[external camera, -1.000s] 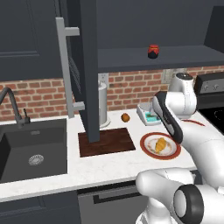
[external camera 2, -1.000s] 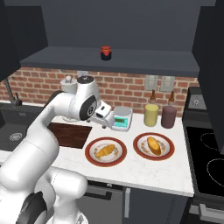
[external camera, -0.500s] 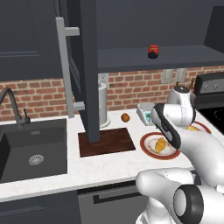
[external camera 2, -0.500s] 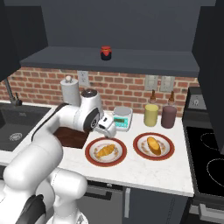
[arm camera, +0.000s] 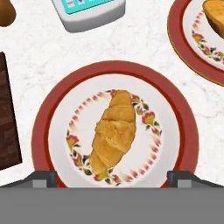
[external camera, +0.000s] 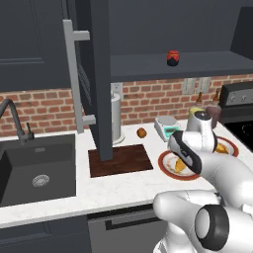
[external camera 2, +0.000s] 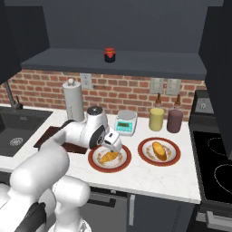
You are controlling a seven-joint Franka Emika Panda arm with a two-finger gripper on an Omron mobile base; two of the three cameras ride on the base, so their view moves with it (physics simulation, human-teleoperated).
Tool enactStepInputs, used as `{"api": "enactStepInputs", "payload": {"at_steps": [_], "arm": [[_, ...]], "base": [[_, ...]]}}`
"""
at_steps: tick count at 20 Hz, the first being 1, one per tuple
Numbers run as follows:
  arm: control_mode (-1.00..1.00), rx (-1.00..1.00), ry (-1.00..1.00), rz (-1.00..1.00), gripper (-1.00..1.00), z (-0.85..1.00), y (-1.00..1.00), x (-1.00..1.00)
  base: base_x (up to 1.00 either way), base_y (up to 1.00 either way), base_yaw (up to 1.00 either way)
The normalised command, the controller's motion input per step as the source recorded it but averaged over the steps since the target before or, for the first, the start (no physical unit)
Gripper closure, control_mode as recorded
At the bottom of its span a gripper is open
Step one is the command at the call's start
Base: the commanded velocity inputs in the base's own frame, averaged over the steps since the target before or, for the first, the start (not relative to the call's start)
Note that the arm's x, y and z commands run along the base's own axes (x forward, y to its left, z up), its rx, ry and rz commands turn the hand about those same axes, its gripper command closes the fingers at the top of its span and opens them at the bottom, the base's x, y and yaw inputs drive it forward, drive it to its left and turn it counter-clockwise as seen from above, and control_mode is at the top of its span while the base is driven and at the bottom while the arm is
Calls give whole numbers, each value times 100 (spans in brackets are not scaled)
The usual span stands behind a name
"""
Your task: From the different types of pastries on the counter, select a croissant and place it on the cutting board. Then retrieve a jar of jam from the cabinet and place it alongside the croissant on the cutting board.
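The croissant (arm camera: 113, 131) lies on a red-rimmed flowered plate (arm camera: 52, 113), directly ahead of my gripper (arm camera: 113, 177), whose two fingertips stand wide apart on either side of it. My gripper (external camera 2: 113, 144) hovers open just above this croissant (external camera 2: 108, 157), touching nothing. The dark cutting board (external camera: 121, 159) lies bare, left of the plate. The jar of jam (external camera: 172, 58) stands on the shelf of the open cabinet (external camera: 101, 74). A longer oval pastry (external camera 2: 158, 150) rests on a second plate, and a round brown ball (external camera: 142, 132) sits on the counter (external camera: 133, 185).
A small scale (external camera 2: 125, 122) stands behind the croissant plate. A paper towel roll (external camera 2: 74, 99) rises behind the board. Yellow (external camera 2: 156, 118) and maroon (external camera 2: 174, 121) bottles stand at the wall. The sink (external camera: 37, 168) is left, the stove (external camera 2: 217, 158) right.
The arm has swung down and the hand has dropped close over the croissant plate. The jaws have stayed open, and nothing on the counter has moved.
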Motion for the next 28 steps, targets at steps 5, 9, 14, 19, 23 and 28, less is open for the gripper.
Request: {"api": "enactStepInputs", "payload": {"at_steps": [5,9,14,19,23,28], "arm": [[-100,0,0,0,-100,-30,-1,28],[-100,0,1,0,-100,-24,-8,19],[-100,0,2,-2,-100,-16,-3,17],[-100,0,6,-5,-100,-15,-1,18],[-100,0,8,-4,-100,-24,-11,18],[-100,0,8,-4,-100,-28,-13,21]], "base": [[0,0,0],[0,0,0],[0,0,0],[0,0,0],[0,0,0],[0,0,0]]}}
